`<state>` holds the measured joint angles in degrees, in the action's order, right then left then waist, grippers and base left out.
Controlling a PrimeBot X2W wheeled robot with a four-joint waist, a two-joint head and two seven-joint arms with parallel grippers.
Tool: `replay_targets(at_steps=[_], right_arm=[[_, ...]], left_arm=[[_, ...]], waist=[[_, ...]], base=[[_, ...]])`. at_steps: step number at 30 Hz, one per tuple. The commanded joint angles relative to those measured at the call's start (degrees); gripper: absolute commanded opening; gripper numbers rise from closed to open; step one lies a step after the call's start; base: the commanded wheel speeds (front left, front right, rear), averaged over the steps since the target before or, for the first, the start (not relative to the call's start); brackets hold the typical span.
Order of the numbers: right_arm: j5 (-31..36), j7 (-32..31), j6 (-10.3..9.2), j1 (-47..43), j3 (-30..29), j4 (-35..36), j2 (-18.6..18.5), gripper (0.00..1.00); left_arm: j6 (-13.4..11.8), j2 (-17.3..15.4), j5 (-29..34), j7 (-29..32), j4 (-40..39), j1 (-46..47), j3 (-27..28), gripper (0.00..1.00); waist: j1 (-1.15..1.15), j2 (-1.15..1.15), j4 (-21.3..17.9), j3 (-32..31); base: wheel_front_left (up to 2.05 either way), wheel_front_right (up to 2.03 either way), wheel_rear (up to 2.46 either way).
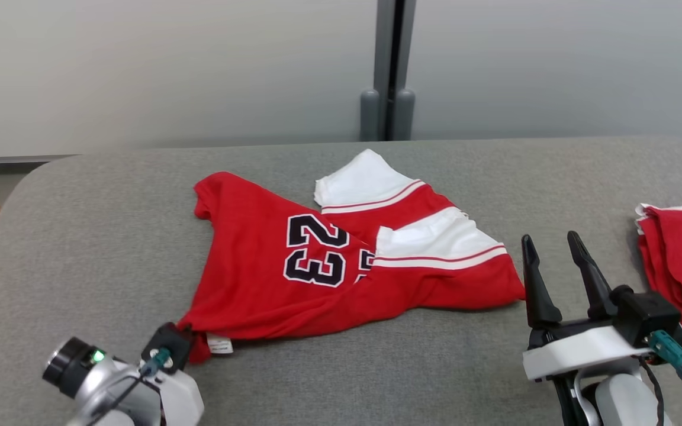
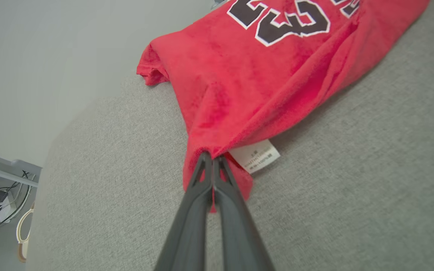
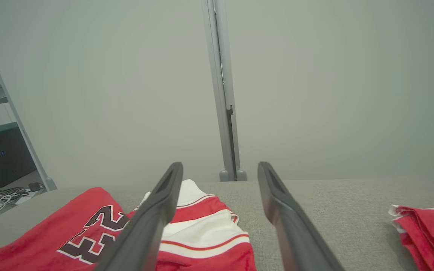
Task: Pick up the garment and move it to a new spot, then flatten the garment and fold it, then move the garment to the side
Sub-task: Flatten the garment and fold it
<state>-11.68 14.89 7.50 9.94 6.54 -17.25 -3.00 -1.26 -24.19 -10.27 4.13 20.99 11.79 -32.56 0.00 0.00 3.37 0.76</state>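
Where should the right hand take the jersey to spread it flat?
Take the jersey by its red right corner, coming in low from the right. That corner lies flat and points at the open right hand, opposite the corner the left hand pinches, so pulling apart should probably spread it.

Even, soft light, faint shadows; wrist views warp w/ wide-angle.
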Motion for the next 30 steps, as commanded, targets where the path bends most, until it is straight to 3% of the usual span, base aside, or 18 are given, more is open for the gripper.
replay_targets(at_steps=[1,5,7,9,11,16,23,27,30], right_arm=[[0.3,0.4,-0.02,0.8,0.2,-0.1,-0.4,1.0],[0.5,0.4,-0.02,2.1,0.8,-0.2,-0.9,1.0],[0.6,0.4,-0.02,2.5,0.8,-0.1,-1.1,1.0],[0.6,0.4,-0.02,3.0,0.8,0.1,-1.2,1.0],[0.6,0.4,-0.02,3.2,0.8,0.3,-1.2,1.0],[0.8,0.4,-0.02,3.0,0.3,0.4,-1.3,1.0],[0.7,0.4,-0.02,2.2,-0.3,0.4,-1.0,1.0],[0.5,0.4,-0.02,1.7,-0.3,0.4,-0.8,1.0],[0.3,0.4,-0.02,0.6,-0.7,0.4,-0.8,1.0]], left_arm=[[0.3,-0.3,-0.1,0.5,0.8,2.3,0.2,0.0],[1.4,0.0,0.3,1.8,5.0,6.4,0.0,0.0],[2.1,0.2,0.6,2.5,7.4,8.7,-0.4,0.26],[2.6,0.0,1.6,3.2,10.0,11.1,-1.1,0.41],[2.4,0.0,2.7,3.3,12.7,13.3,-1.6,1.0],[-0.6,0.0,5.4,2.9,18.4,17.2,-2.4,1.0],[-5.3,0.5,5.1,0.4,23.8,17.2,-1.1,1.0],[-7.0,0.7,3.4,-2.4,23.9,15.7,0.3,1.0],[-8.7,2.7,0.4,-7.1,21.1,14.0,2.8,1.0]], waist=[[0.0,0.0,-1.4,1.1],[0.0,0.0,-3.6,2.7],[0.0,0.0,-4.5,3.6],[0.0,0.0,-5.3,4.6],[0.0,0.0,-5.7,5.6],[0.0,0.0,-5.3,6.4],[0.0,0.0,-1.8,5.1],[0.0,0.0,0.5,3.8],[0.0,0.0,2.2,2.4]], base=[[0.0,0.0,0.0],[0.0,0.0,0.0],[0.0,0.0,0.0],[0.0,0.0,0.0],[0.0,0.0,0.0],[0.0,0.0,0.0],[0.0,0.0,0.0],[0.0,0.0,0.0],[0.0,0.0,0.0]])
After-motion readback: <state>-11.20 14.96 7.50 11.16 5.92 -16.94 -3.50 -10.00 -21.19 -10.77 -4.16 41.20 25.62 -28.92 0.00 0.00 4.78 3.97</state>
